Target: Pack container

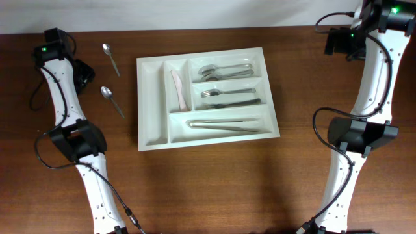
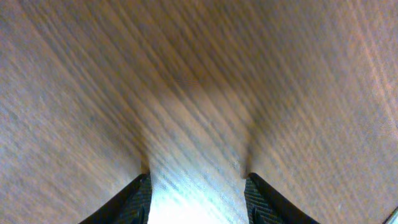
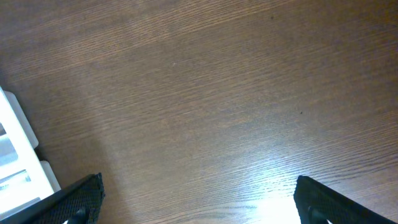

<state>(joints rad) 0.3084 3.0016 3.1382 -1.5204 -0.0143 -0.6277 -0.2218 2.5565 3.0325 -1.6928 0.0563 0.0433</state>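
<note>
The container (image 1: 151, 104), a large white cutlery tray, lies mid-table. It holds spoons (image 1: 224, 70), forks (image 1: 227, 97), long metal pieces (image 1: 224, 123) and a pale knife (image 1: 179, 90). Two loose spoons lie left of it on the wood, one far (image 1: 111, 58) and one nearer (image 1: 112, 101). My left gripper (image 1: 82, 73) hovers just left of these spoons; in the blurred left wrist view the gripper (image 2: 198, 180) is open over bare wood. At the far right my right gripper (image 1: 338, 44) (image 3: 199, 186) stands wide open over bare table, with the container's edge (image 3: 15, 137) at its left.
The container's leftmost narrow compartment holds nothing. Both arms' white links and dark joints (image 1: 71, 140) (image 1: 361, 133) reach over the table's left and right sides. Brown wooden tabletop (image 1: 214, 188) lies in front of the container.
</note>
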